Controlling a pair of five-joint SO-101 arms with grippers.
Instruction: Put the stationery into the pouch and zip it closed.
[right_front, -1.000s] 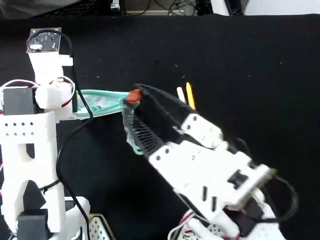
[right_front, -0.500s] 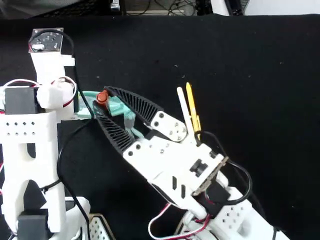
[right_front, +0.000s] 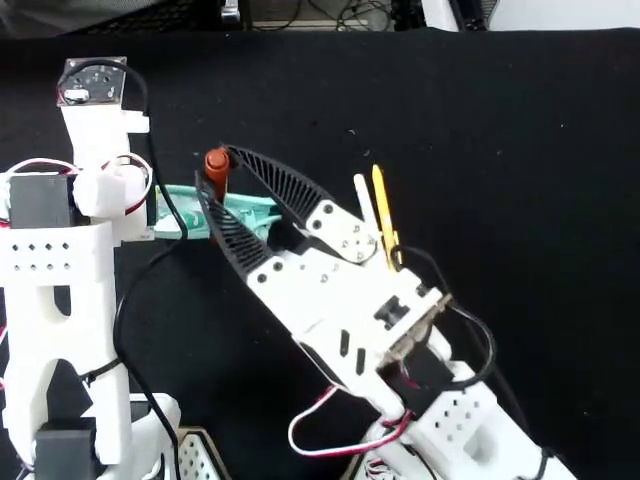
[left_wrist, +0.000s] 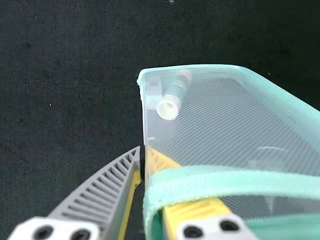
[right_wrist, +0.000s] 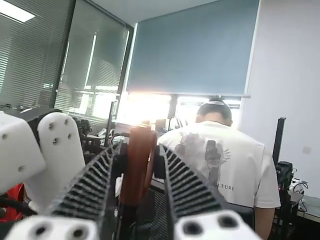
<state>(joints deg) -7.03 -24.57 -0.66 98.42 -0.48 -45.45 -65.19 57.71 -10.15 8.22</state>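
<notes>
Across the black table (right_front: 500, 120): you are working on a dark cloth, with both arms standing side by side at its near edge.
Pouch (right_front: 245, 212): it is held up off the table, just to the right of the left arm. It is clear ribbed plastic (left_wrist: 225, 130) with teal edging. It looks soft and floppy, so the mouth may be sagging unless you are pulling it taut by the rim.
Left gripper (left_wrist: 145, 165): it is clamping the pouch's teal edge, one finger outside and one inside.
Right gripper (right_front: 213, 172): it is clenching the marker mid-barrel (right_wrist: 140, 150), above the pouch's middle.
Marker (right_front: 216, 165): reddish-brown and standing roughly upright between the fingers. It looks light and stiff with a smooth barrel, so it may be pivoting in your grip.
Yellow pen (right_front: 381, 205) and white pen (right_front: 363, 200): they are lying side by side on the cloth beside the right arm. Take each one mid-length.
Capped item (left_wrist: 168, 107): it is already sitting inside the pouch's far corner.
</notes>
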